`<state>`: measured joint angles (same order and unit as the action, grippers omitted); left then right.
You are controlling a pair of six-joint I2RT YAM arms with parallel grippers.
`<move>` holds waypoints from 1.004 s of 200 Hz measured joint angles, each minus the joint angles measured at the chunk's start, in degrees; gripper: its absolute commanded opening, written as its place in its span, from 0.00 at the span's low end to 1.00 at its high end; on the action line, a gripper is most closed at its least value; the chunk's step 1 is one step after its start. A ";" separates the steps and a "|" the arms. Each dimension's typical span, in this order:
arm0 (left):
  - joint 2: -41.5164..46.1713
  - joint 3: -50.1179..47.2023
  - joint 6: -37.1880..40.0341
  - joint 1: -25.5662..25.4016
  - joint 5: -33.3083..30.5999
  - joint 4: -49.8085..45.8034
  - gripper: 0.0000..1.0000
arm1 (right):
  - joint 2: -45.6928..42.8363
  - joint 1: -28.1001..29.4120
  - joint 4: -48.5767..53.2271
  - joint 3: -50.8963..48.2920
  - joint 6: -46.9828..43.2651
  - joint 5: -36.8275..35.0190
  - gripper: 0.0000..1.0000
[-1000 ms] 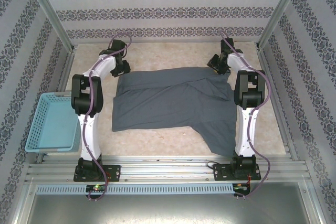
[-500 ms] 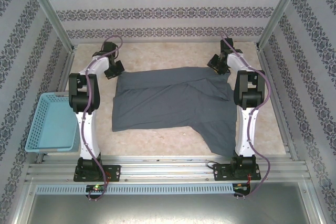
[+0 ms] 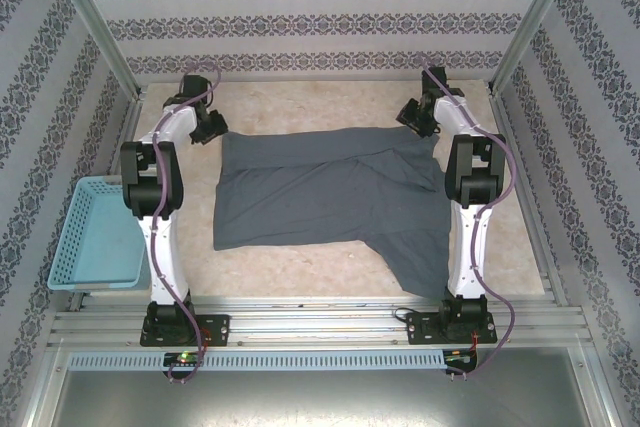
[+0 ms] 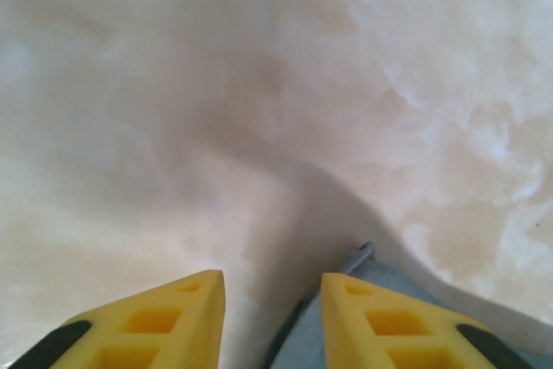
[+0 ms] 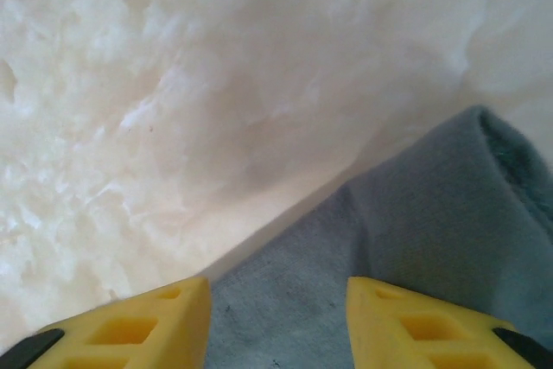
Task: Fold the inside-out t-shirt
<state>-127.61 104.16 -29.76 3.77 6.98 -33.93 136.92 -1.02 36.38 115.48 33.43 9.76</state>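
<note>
Currently | t-shirt (image 3: 320, 192) lies spread on the counter (image 3: 300, 277), one flap trailing toward its near edge | far corners: left gripper (image 4: 270, 287) parted beside the cloth tip, right gripper (image 5: 276, 291) parted over cloth | risk: left pinches bare counter, so the fold drags crooked

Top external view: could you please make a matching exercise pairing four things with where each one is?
Things:
1. t-shirt
2. basket
3. left gripper
4. right gripper

Places:
A. by the t-shirt's far right corner
B. at the left edge of the table, beside the left arm
C. spread across the table's middle
D. by the t-shirt's far left corner

Pairs: 1-C, 2-B, 3-D, 4-A
</note>
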 measured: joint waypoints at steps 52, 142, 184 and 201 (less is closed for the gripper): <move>16.09 -13.16 -1.36 -2.47 0.26 3.15 0.45 | -12.35 2.03 -1.40 -12.41 -3.56 -2.21 0.49; 8.17 -18.34 -3.74 -5.55 8.02 8.09 0.49 | -10.84 9.42 -1.01 -16.28 -6.05 -3.89 0.55; 7.28 -18.34 -4.11 -5.55 7.32 8.28 0.50 | -10.78 9.68 -0.04 -17.90 -7.19 -5.88 0.43; 7.26 -18.34 -4.39 -5.55 6.64 8.37 0.50 | -11.23 10.03 -0.46 -20.94 -7.98 -6.16 0.37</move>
<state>-120.36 85.82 -34.15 -1.78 13.63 -25.56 125.69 9.02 35.92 94.54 25.45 3.60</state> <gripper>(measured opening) 0.500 0.405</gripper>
